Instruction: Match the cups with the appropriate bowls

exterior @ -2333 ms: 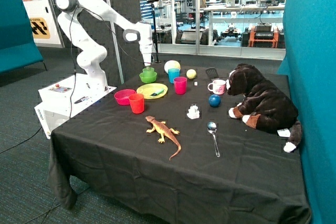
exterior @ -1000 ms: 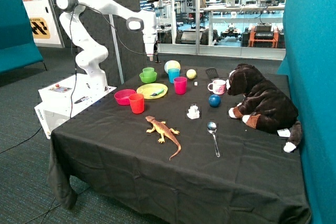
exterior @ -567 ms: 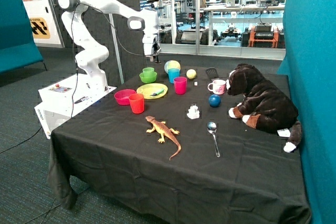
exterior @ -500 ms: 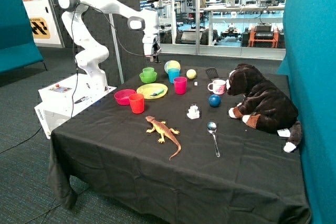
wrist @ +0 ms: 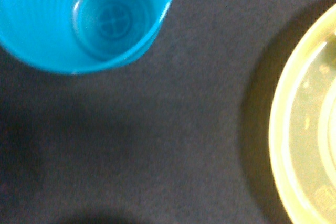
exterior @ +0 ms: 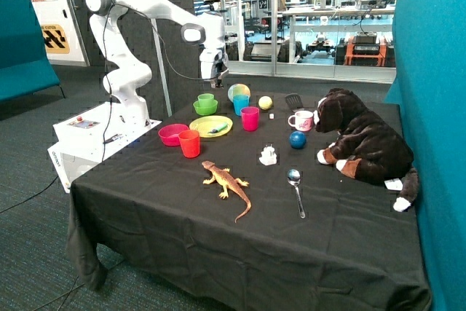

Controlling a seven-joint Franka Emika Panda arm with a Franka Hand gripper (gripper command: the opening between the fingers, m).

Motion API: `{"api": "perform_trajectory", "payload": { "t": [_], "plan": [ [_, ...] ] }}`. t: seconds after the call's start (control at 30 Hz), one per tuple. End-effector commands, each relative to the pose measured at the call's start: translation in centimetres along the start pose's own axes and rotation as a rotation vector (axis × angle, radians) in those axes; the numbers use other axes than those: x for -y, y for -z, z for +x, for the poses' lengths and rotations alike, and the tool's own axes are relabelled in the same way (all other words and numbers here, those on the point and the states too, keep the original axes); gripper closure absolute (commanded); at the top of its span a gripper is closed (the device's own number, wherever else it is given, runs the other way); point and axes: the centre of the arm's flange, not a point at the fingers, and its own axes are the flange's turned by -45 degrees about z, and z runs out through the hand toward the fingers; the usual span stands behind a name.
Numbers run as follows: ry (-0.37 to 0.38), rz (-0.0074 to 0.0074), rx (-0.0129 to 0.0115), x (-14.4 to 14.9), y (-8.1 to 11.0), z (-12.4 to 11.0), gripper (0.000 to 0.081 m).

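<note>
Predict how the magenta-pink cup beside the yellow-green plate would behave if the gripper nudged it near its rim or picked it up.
The magenta-pink cup stands upright, taller than wide, so a push near the rim would probably tip it rather than slide it on the black cloth. It looks like thin, empty plastic, so likely light and slightly flexible under squeeze. The gripper hangs above the table, not touching it.

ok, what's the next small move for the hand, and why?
Probably shift the hand sideways toward the pink cup. The green cup appears to sit in the green bowl, but the pink cup stands apart from the pink bowl. The wrist view shows only the blue cup and the plate.
</note>
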Motion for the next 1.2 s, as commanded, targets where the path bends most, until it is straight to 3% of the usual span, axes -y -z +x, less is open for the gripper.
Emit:
{"api": "perform_trajectory", "payload": {
  "t": [0.0, 0.43, 0.67, 1.17],
  "plan": [
    [-0.043, 0.0004, -0.0024, -1.2, -0.7, 1.9, 0.0163],
    [-0.11, 0.0005, -0.0024, -2.9, -1.8, 4.8, 0.0178],
    [-0.163, 0.0006, -0.0023, -5.5, -1.7, 6.6, 0.0194],
    [-0.19, 0.0006, -0.0023, -8.5, -2.0, 8.6, 0.0219]
  ]
}}
